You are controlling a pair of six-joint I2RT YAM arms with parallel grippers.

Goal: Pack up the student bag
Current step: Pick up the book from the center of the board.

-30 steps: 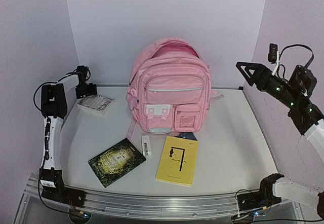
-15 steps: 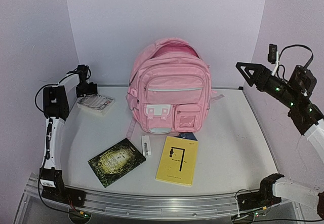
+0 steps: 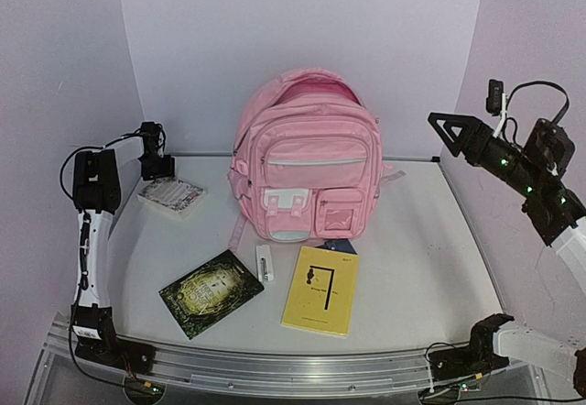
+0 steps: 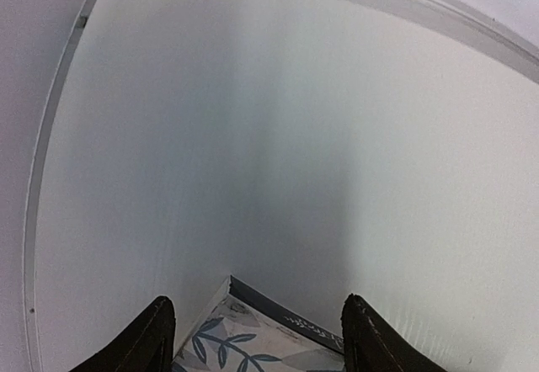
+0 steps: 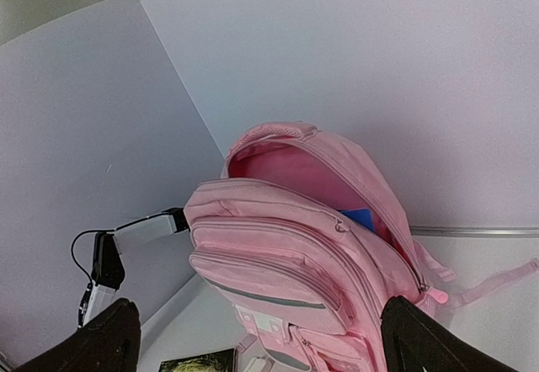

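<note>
My left pincer (image 4: 258,313) sits low at the far left of the tabletop (image 3: 412,240), fingers astride a leaf-patterned book (image 4: 244,347); I can't tell whether they pinch it. My right pincer (image 3: 439,123) hangs high on the right, spread wide, holding nothing. The student bag (image 3: 307,162) stands upright at the back centre, top compartment unzipped.

Raised right tool (image 3: 438,123) gapes wide; left tool (image 3: 157,164) hangs low.

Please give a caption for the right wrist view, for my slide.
Large pink fabric backpack, main compartment unzipped, a blue item inside, framed by the open right gripper.
</note>
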